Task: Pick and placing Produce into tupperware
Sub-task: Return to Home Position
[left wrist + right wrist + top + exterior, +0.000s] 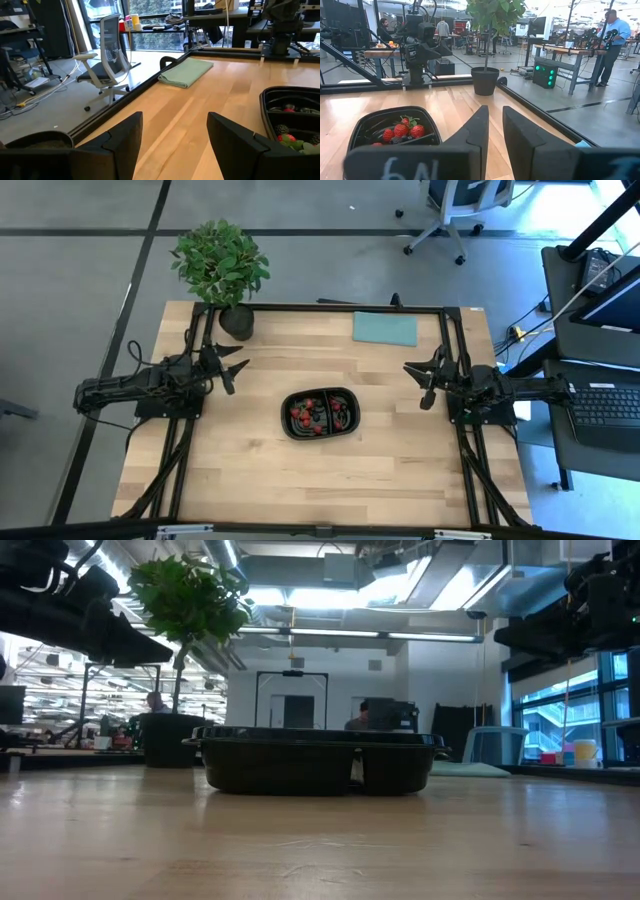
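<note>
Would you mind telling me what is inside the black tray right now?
The black tray holds red strawberries with green tops and a few dark berries, spread over both compartments. Whatever lies beneath the top fruit is covered, so an exact count is not possible.

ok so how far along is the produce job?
Looks nearly finished. Done: the strawberries and dark berries lie in the black tray, and no fruit shows loose on the table. In hand: nothing. The left gripper and right gripper are both open and empty, out at the table's sides, clear of the tray. Left: at most parking the arms.
</note>
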